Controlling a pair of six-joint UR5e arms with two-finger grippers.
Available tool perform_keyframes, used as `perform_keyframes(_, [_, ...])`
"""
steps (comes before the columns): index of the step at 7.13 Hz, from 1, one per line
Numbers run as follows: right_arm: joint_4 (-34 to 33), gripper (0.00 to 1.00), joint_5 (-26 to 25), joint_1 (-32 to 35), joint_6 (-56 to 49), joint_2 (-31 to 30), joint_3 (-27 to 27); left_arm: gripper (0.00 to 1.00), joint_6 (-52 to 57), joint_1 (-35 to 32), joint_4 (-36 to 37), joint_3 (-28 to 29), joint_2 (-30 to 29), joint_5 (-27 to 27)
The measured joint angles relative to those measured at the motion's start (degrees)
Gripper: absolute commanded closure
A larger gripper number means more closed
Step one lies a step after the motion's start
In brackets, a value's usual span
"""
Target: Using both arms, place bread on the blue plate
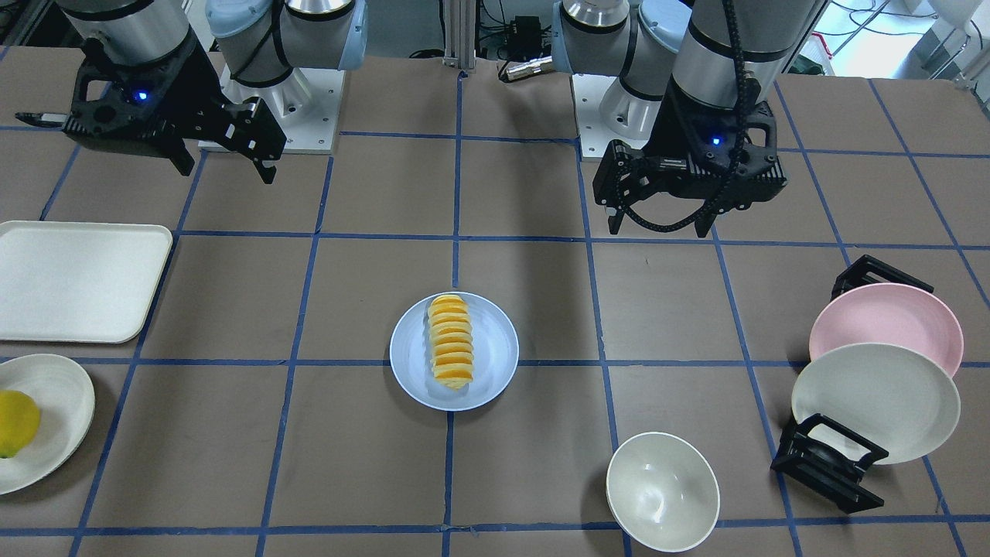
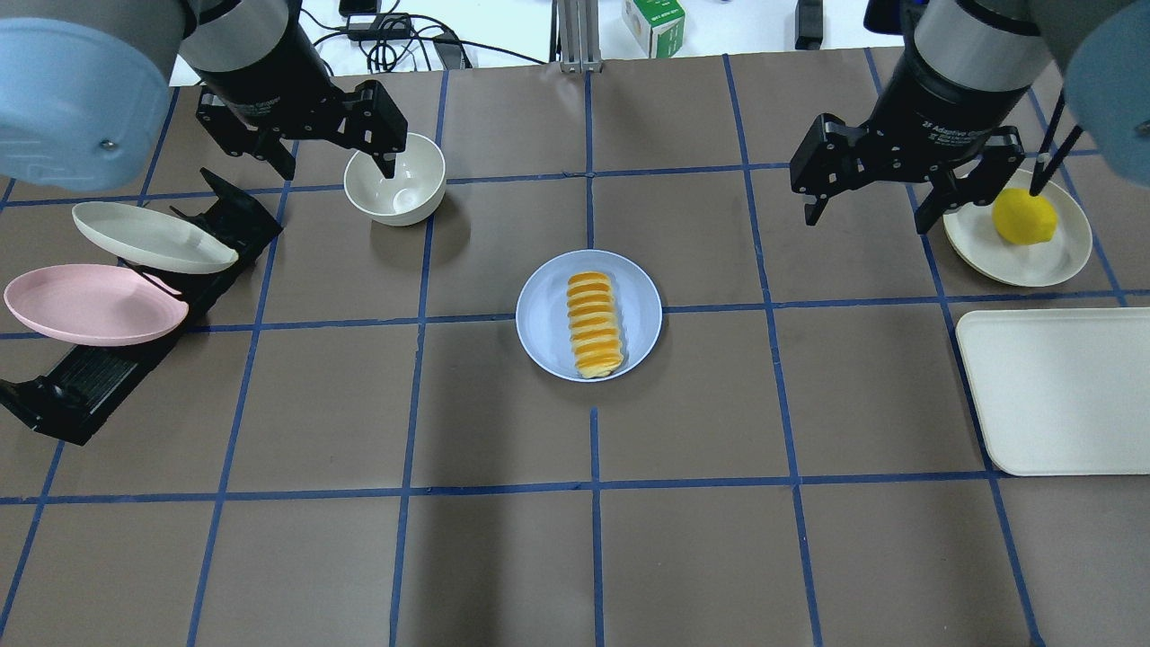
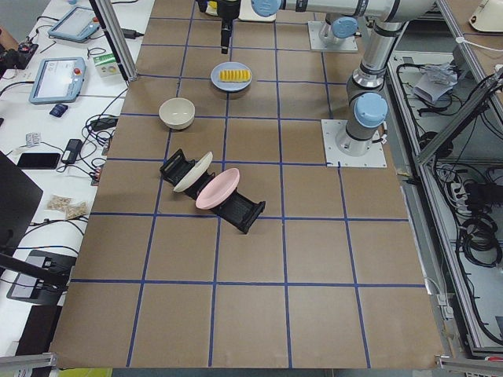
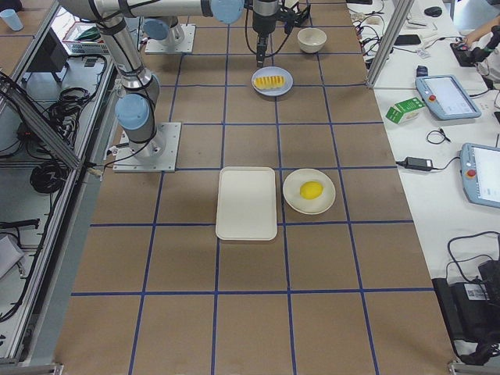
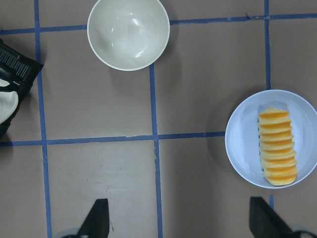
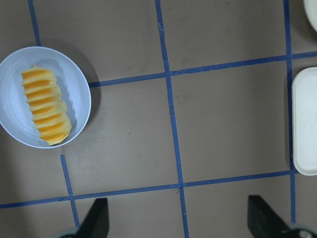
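From where I stand, the job looks done. The bread (image 2: 595,323) lies lengthwise across the blue plate (image 2: 544,314), wholly inside its rim, in the middle of the bench (image 2: 503,557). Neither arm touches it.

The left gripper (image 2: 340,171) hangs raised over mid-bench on the robot's left. Its fingers are spread wide with nothing between them. The right gripper (image 2: 867,220) hangs the same way on the robot's right, wide and empty, well apart from the plate. I'd say nothing is left except perhaps sending the arms to rest.

Around it:
- A cream bowl (image 2: 395,178) sits upright near the operators' edge, beyond the left gripper.
- A black dish rack (image 2: 81,386) by the bench's left end holds a cream-white plate (image 2: 148,238) and a pink plate (image 2: 90,304), both leaning.
- Near the right end, a lemon (image 2: 1024,216) rests on a cream plate (image 2: 1060,265), beside a pale rectangular tray (image 2: 1060,391).

Nothing crowds the blue plate. The bowl sits fairly near a gripper, worth minding if the left arm drops.
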Motion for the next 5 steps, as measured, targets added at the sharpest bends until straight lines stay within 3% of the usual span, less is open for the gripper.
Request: perform_keyframes(5, [0.0,0.0,-2.7,0.4,1.2,-2.1,2.3,0.0,-0.1,0.0,0.0,0.0,0.0,0.0])
